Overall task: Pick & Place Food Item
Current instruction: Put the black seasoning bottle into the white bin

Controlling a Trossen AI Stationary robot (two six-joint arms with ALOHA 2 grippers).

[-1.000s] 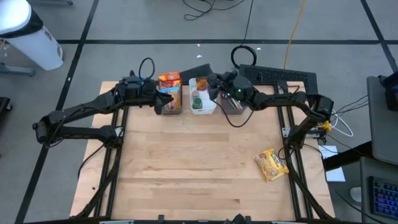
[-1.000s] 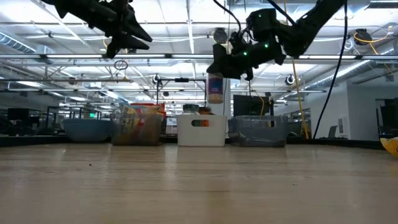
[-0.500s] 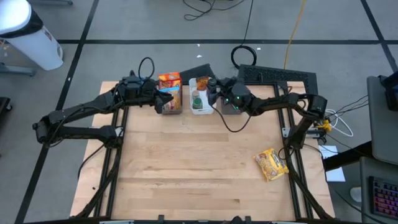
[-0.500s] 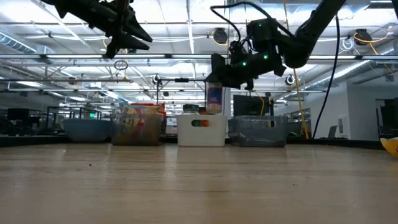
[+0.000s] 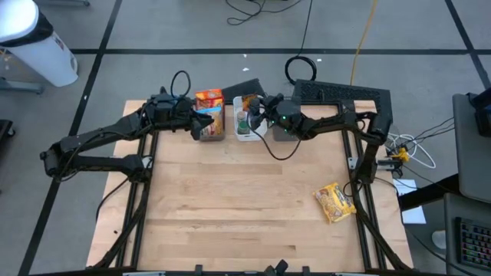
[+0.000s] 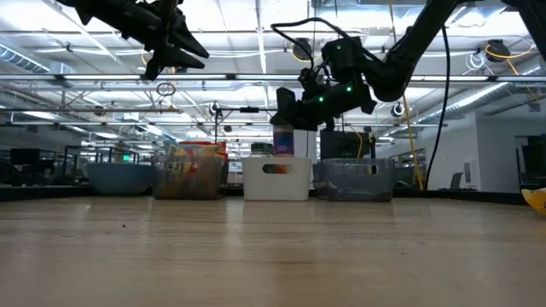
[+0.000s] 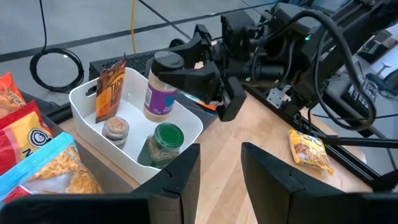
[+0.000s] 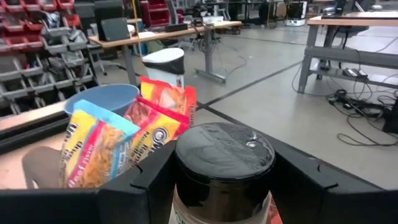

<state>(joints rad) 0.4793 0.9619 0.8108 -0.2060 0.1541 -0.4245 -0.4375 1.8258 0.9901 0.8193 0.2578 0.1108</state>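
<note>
Jar (image 7: 162,87) with black lid and purple label hangs clamped in right pincer (image 7: 208,79); left pincer (image 7: 217,171) open

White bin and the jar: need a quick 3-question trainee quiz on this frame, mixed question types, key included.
1. True or false: the right gripper holds the purple-label jar above the white bin.
2. Multiple choice: where is the yellow snack bag? A) in the white bin B) on the table near the right edge C) in the left gripper
3. Fill in: in the left wrist view, the jar lying in the bin nearest the camera has a ___ lid.

Key: 1 true; 2 B; 3 green.
</note>
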